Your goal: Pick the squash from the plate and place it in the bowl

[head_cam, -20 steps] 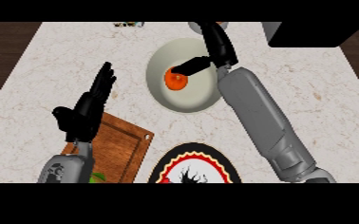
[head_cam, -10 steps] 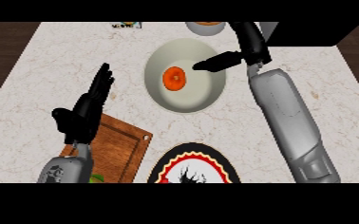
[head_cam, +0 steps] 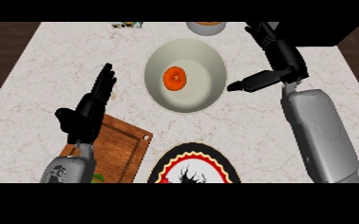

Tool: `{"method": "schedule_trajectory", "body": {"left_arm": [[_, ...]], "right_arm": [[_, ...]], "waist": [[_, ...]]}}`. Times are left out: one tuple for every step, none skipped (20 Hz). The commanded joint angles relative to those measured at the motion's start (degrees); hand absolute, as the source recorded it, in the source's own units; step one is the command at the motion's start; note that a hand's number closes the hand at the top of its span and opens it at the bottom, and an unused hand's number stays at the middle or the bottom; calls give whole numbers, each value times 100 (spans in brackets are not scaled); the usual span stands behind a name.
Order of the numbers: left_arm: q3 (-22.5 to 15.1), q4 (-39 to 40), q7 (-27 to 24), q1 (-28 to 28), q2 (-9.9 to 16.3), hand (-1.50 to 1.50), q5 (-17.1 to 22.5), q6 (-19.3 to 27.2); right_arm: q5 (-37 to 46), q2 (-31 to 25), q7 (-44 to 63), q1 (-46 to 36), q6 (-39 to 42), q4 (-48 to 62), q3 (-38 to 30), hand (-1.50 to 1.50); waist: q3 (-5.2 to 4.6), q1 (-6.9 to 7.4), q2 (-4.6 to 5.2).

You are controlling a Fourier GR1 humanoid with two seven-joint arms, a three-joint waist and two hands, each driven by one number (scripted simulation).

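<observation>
Head view, 1 squash [head_cam: 175,77] in 1 bowl [head_cam: 204,89], 1 plate [head_cam: 168,171], right hand [head_cam: 284,61] & left hand [head_cam: 91,107] both wide, holding nothing

Pale, marbled stone bench [head_cam: 63,76] filling nearly the whole view, veined in grey and beige, evenly lit. Dark brown wood strip [head_cam: 15,42] along its left edge. Black block [head_cam: 336,33] at the upper right corner, on the bench.

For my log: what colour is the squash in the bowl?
Orange, the squash in the pale bowl, head view.
</observation>
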Motion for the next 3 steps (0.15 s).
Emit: {"method": "schedule_trajectory", "body": {"left_arm": [[71,-158,127,20,143,0,17,-139],[97,-117,-111,308,162,0,71,-196],[125,217,-90,-185,-2,0,-23,-1]], "right_arm": [[-121,-109,251,367,313,-667,3,-150],[-88,-211,-423,650,426,-259,-87,-150],[-18,-104,-313,310,372,18,-102,-150]], "waist": [[0,14,0],[1,25,5],[0,27,10]]}}
